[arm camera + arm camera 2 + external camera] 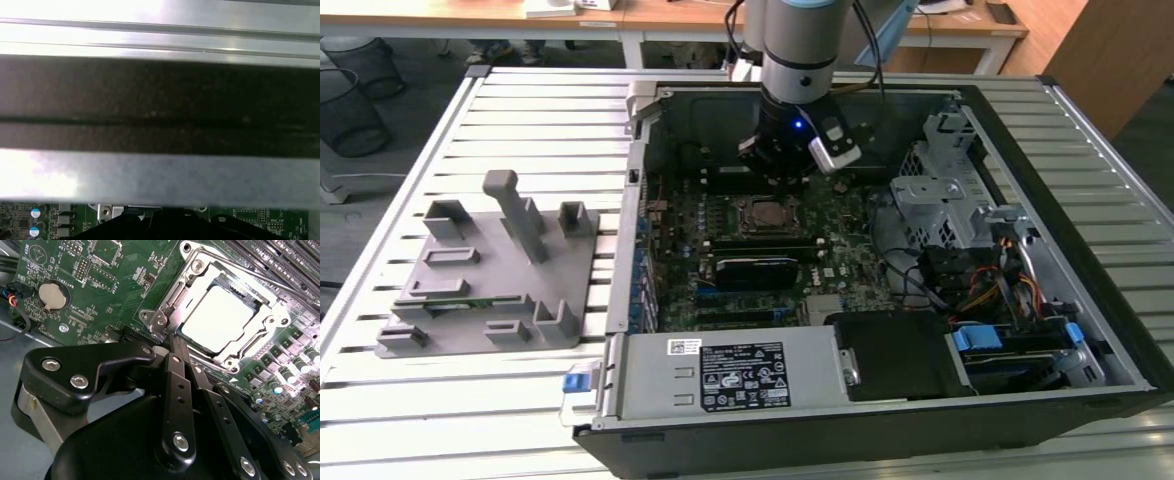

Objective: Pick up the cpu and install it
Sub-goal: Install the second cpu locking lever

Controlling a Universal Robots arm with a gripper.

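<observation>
In the second wrist view we see the cpu (220, 320) already seated in its socket frame (200, 270), upper right; our gripper (172, 342) beside it, fingers together, holds nothing.

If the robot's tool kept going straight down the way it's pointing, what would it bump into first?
Probably the metal frame of the socket on the green board, right beside the shiny cpu that sits in it. The tool points at that frame's edge in the second wrist view, though the gap between them is hard to judge.
</observation>
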